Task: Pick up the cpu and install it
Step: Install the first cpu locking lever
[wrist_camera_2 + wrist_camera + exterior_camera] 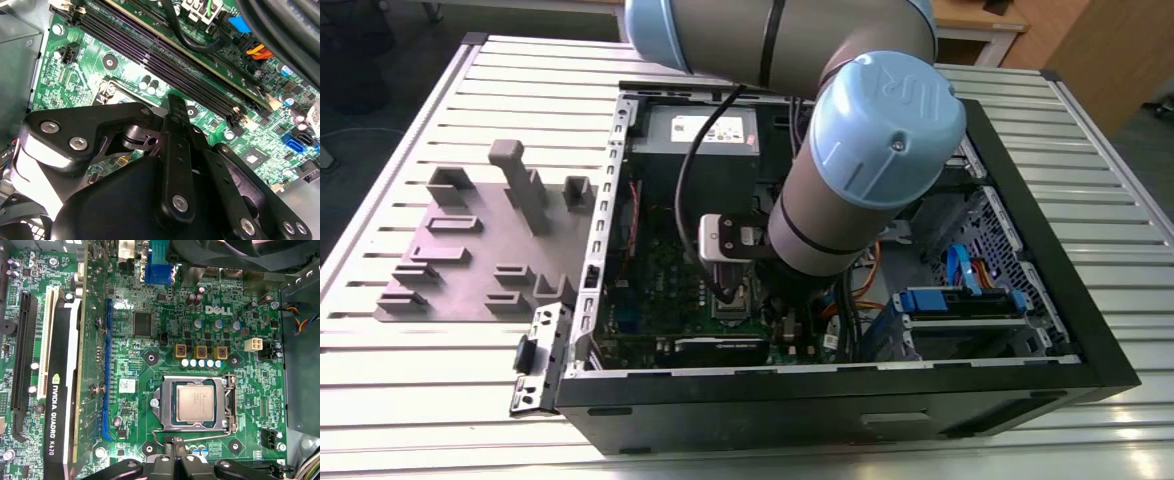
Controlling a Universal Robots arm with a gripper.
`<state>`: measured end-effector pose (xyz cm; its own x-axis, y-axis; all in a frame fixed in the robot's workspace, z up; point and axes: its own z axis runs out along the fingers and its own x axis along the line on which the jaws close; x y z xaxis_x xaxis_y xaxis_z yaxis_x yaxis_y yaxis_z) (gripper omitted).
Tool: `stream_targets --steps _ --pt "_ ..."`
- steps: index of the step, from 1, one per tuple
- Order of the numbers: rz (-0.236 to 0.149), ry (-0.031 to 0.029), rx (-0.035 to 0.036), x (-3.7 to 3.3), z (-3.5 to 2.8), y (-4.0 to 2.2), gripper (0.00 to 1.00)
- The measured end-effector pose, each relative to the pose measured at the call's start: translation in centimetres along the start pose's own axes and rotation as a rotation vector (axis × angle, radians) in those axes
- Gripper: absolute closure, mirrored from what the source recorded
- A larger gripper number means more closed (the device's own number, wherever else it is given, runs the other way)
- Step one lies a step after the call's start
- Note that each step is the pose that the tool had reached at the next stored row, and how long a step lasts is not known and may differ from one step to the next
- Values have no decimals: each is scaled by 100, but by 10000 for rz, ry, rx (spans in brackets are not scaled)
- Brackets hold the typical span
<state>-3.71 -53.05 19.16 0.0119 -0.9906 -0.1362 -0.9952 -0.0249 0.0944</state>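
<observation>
We're inside pc case, arm reaching down over mobo. In first wrist view, cpu lies flat in socket, metal frame round it, silver top showing. Our gripper hovers just beside socket edge. Tips pinched together, nothing between them as far as we see. Gfx card sits well apart from cpu. In second wrist view, finger hangs over board, w/ RAM slots beyond.
</observation>
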Motion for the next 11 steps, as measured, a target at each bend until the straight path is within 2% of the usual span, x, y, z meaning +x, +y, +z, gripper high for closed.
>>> stream_targets --steps 11 --pt "0 -1 0 0 0 -4 89"
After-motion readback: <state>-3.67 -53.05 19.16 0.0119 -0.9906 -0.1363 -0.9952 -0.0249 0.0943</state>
